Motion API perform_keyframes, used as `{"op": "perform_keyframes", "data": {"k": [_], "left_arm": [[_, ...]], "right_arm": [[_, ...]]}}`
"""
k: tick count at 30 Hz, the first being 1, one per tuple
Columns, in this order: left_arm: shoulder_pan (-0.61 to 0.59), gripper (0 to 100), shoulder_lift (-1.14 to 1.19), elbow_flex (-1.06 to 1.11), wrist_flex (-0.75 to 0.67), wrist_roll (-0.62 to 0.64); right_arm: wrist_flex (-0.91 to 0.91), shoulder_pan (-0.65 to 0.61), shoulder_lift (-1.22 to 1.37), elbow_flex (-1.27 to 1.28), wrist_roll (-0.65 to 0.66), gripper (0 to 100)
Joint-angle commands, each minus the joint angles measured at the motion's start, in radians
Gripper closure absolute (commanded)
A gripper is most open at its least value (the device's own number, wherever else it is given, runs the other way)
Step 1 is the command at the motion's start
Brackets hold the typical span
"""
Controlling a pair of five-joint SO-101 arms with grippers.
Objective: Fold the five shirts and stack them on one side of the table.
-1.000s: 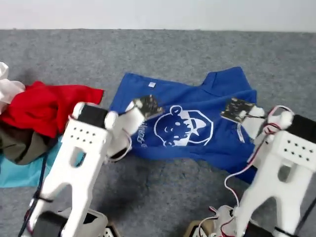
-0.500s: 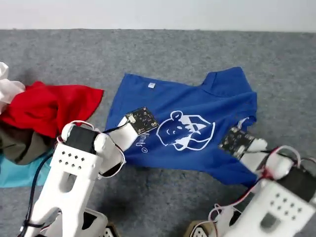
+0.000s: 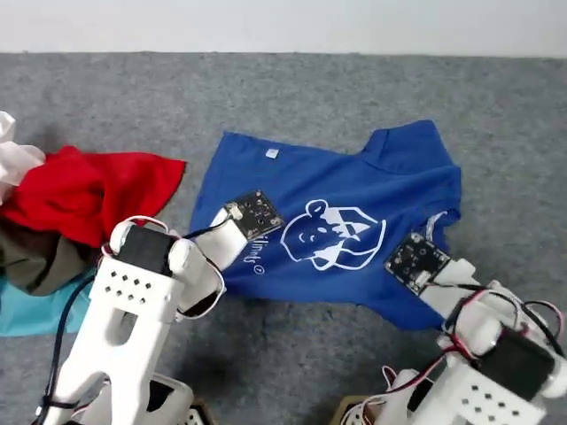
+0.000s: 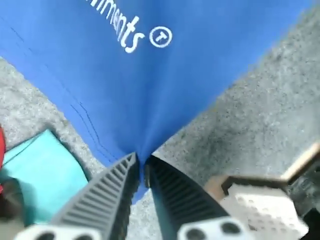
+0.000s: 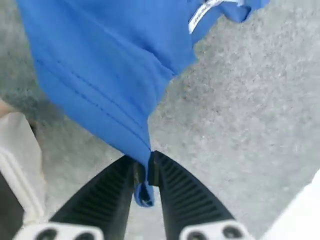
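**Desk:** What has moved on the high view?

**Me:** Over the last second I've drawn both arms back toward the near edge. The left arm (image 3: pixel 133 292) settled half a second ago, and the right arm (image 3: pixel 496 372) has come back further since. The blue cotton T-shirt with a white printed face (image 3: pixel 354 168) was dragged along. Its lower hem is pulled my way and the print is rumpled. I take this as spreading it flat, with no fold made yet.

**Desk:** Anything in the way?

**Me:** There's a heap at the left of the grey carpeted table (image 3: pixel 310 88): a red shirt (image 3: pixel 80 190), a white cloth (image 3: pixel 13 155), a dark olive garment (image 3: pixel 35 261) and a turquoise garment (image 3: pixel 27 314) underneath. The red shirt lies near the blue one but apart from it, so I'd mind it when folding that side.

**Desk:** Left wrist?

**Me:** The left gripper (image 4: pixel 142 170) is pinched almost closed on the blue hem, with the turquoise garment just beside it.

**Desk:** Right wrist?

**Me:** The right gripper (image 5: pixel 142 167) is clamped on the end of the near sleeve, and the cloth rises away from it. There's grey carpet around it.
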Motion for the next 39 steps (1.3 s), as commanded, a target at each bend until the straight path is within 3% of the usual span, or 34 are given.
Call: {"op": "perform_keyframes", "data": {"k": [1, 6, 11, 18, 23, 30, 39], "left_arm": [[-0.012, 99, -0.052, -0.097, 0.026, 0.086], [-0.018, 99, -0.052, -0.26, 0.026, 0.121], [-0.063, 99, -0.052, -0.412, 0.026, 0.173], [-0.055, 99, -0.063, -0.449, 0.029, 0.173], [-0.048, 99, -0.008, -0.432, 0.025, 0.167], [-0.037, 99, 0.308, -0.452, 0.021, 0.167], [-0.043, 99, 0.666, -0.746, 0.018, 0.166]], "right_arm": [[0.036, -0.104, 0.005, -0.066, -0.166, 98.9], [0.036, -0.315, 0.01, -0.115, -0.374, 98.9], [0.036, -0.407, 0.015, -0.235, -0.529, 99.0], [0.042, -0.328, 0.119, -0.468, -0.543, 99.0], [0.031, -0.314, 0.272, -0.486, -0.56, 98.9], [-0.216, -0.314, 0.542, -0.485, -0.663, 98.9], [-0.496, -0.309, 0.892, -0.493, -0.671, 98.9]]}}
